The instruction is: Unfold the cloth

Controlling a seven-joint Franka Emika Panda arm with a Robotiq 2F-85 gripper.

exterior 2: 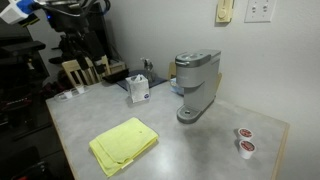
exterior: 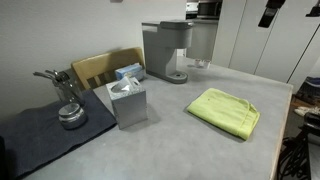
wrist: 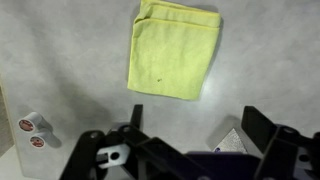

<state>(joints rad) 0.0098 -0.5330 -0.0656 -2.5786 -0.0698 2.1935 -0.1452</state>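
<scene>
Cloth (wrist: 175, 50) untouched; pincer (wrist: 192, 115) spread wide, empty.

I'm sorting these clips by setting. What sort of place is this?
Likely an office break area or kitchenette: a pod coffee maker and coffee pods stand on a grey counter, with a tissue box nearby.

Contents of the grey speckled worktop (exterior: 170, 145), in an exterior view:
- Cloth (exterior: 223, 112), lime yellow-green soft fabric, folded to a rough rectangle. It lies flat near the worktop edge at the picture's right, well apart from all other items.
- Tissue box (exterior: 128, 104), grey and square, with white tissue at its top. It stands upright just beside the mat.
- Mat (exterior: 40, 140), large and dark grey, at the near corner at the picture's left. It bears a round silvery metal tin (exterior: 71, 116).
- Coffee machine (exterior: 165, 50), grey, upright at the far edge.
- Chair back (exterior: 100, 68), pale wood, beyond the far edge.
</scene>
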